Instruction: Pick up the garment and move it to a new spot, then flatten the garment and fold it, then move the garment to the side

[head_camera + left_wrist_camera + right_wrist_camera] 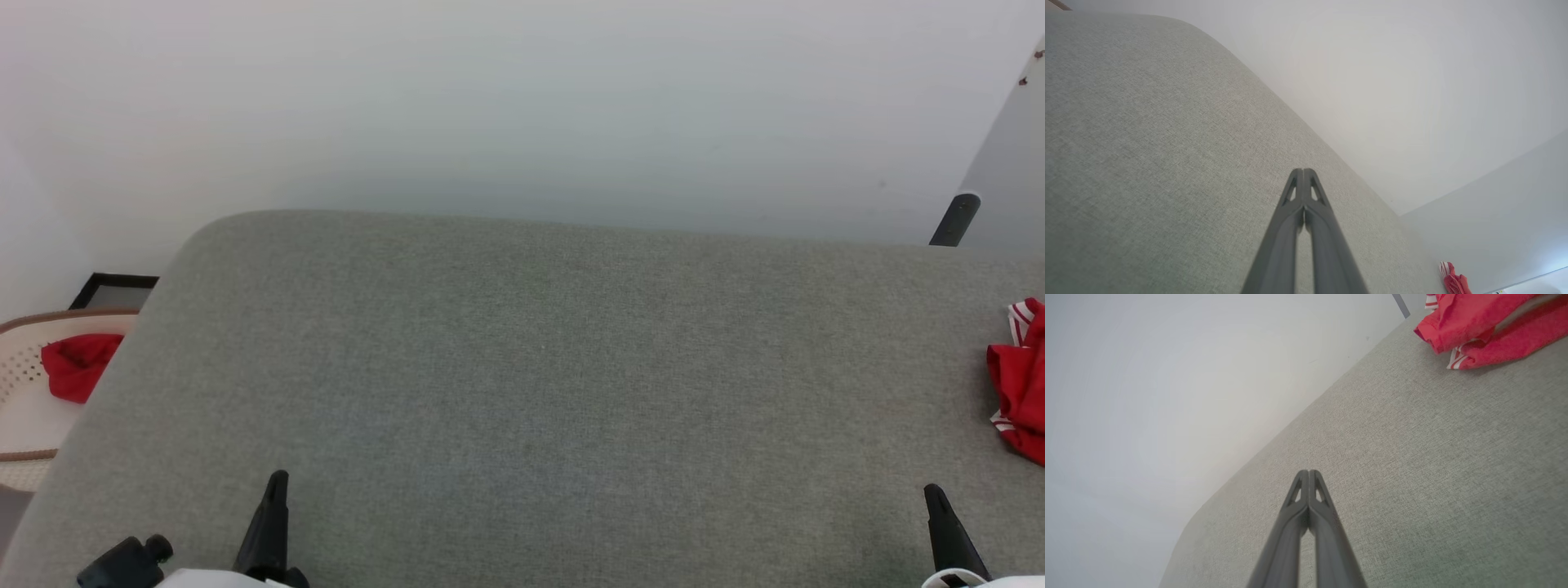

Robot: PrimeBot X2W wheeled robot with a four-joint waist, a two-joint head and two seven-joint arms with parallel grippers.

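Observation:
The garment, bright red with white striped trim, lies crumpled at the far right edge of the grey upholstered surface, partly cut off by the frame. It also lies bunched at the top right of the right wrist view and, small, at the lower right of the left wrist view. My left gripper hovers at the front left, shut and empty. My right gripper is at the front right, shut and empty, well short of the garment.
A pale woven basket stands off the surface's left edge with a plain red cloth in it. A dark-framed item lies behind it. A white wall rises past the far edge, with a dark post at the right.

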